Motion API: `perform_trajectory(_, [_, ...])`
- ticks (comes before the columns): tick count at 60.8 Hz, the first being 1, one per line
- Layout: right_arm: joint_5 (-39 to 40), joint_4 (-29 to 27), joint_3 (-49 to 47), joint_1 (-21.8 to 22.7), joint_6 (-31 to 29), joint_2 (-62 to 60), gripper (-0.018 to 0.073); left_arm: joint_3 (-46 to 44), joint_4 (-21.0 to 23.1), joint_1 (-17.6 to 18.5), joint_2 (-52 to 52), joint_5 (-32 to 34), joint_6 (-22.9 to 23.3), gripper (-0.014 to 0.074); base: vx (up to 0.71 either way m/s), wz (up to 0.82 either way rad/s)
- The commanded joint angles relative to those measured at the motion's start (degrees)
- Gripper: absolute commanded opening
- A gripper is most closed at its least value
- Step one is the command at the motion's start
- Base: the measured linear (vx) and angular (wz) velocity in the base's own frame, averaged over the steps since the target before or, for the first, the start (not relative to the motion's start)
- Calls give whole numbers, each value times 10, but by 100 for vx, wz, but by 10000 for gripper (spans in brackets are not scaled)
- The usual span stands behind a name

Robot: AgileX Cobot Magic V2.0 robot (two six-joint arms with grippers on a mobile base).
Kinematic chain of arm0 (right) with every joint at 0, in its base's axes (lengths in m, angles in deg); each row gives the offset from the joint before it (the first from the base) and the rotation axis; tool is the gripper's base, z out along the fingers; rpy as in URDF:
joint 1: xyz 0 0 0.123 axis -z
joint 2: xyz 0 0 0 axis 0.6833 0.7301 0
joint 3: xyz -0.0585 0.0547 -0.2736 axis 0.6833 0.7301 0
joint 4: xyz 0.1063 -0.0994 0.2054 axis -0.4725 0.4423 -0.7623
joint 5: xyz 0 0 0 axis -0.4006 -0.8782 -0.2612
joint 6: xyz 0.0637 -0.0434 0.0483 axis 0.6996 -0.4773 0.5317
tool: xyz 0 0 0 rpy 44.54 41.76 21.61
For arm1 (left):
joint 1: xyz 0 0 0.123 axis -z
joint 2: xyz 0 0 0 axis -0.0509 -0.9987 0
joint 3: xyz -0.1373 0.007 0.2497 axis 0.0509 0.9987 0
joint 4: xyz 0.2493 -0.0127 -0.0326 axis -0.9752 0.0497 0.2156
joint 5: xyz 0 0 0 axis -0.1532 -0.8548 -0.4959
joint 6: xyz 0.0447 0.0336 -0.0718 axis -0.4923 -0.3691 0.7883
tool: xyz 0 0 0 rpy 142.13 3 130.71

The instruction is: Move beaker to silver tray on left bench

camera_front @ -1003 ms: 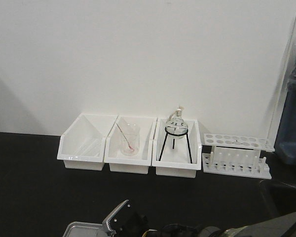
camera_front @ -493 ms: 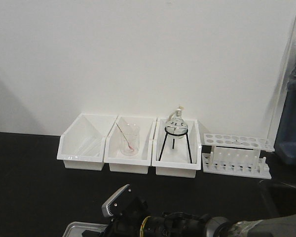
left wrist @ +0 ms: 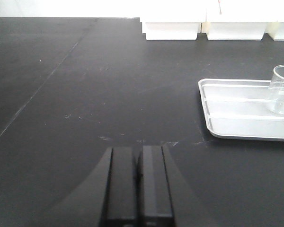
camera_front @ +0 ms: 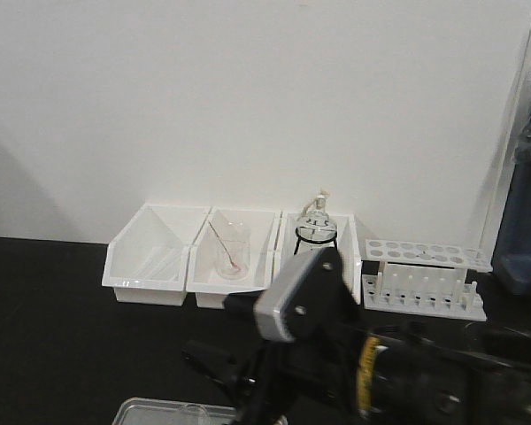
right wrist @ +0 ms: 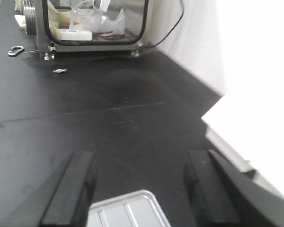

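1. The left pincer sits low over the black counter, its two dark fingers pressed together with nothing between them.
2. Ahead and to the right of that pincer lies the silver tray, flat on the counter, well apart from the fingertips.
3. The beaker, small and clear, stands upright inside the tray near its middle, partly cut off by the picture's edge.
4. The right pincer has its two black fingers spread wide apart and holds nothing.
5. Between those fingers, at the bottom of the wrist view, a rounded corner of the silver tray shows on the counter.
6. In the front view the right arm fills the lower middle of the picture, its grey housing tilted, with the tray rim and the beaker's lip just visible at the bottom edge to its left.
7. Behind the arm, against the white wall, three white bins stand in a row on the counter.
8. The middle bin holds a larger beaker with a rod and pink residue; the third holds a round flask on a black tripod stand.
9. To the right of the bins stands a white test tube rack.
10. In the right wrist view, a glass-fronted metal box stands at the far end of the counter.
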Motion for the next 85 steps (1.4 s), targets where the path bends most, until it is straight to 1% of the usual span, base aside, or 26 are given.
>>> perform_trajectory(1, [-20,-6,40,3,16,-113,419,11,4,2,3,45,0,1,0,0])
perform_trajectory(7, [-76,-6,98,3,41,-227,400,11,4,2,3,45,0,1,0,0])
perform_trajectory(16, [-158,-6,166,3,43,-371,386,11,4,2,3,45,0,1,0,0])
perform_trajectory(26, [-194,-7,225,3,59,-477,386,11,4,2,3,45,0,1,0,0])
perform_trajectory(40, [-195,-7,283,3,64,-545,386,11,4,2,3,45,0,1,0,0])
perform_trajectory(57, [-195,-5,290,3,64,-551,384,11,4,2,3,45,0,1,0,0])
perform_trajectory(63, [-210,-6,290,3,64,-553,360,11,4,2,3,45,0,1,0,0])
perform_trajectory(67, [-225,-6,290,5,64,-563,326,11,4,2,3,45,0,1,0,0])
perform_trajectory(70, [-236,-20,290,19,63,-582,289,11,4,2,3,45,0,1,0,0])
perform_trajectory(72, [-243,-41,290,33,57,-598,260,11,4,2,3,45,0,1,0,0])
perform_trajectory(76, [-258,-108,290,71,26,-638,197,11,4,2,3,45,0,1,0,0])
perform_trajectory(79, [-273,-171,290,103,-17,-668,150,11,4,2,3,45,0,1,0,0])
perform_trajectory(82, [-293,-256,290,143,-71,-696,102,11,4,2,3,45,0,1,0,0])
perform_trajectory(84, [-309,-311,290,167,-122,-713,67,11,4,2,3,45,0,1,0,0])
perform_trajectory(85, [-316,-333,290,177,-157,-722,47,11,4,2,3,45,0,1,0,0])
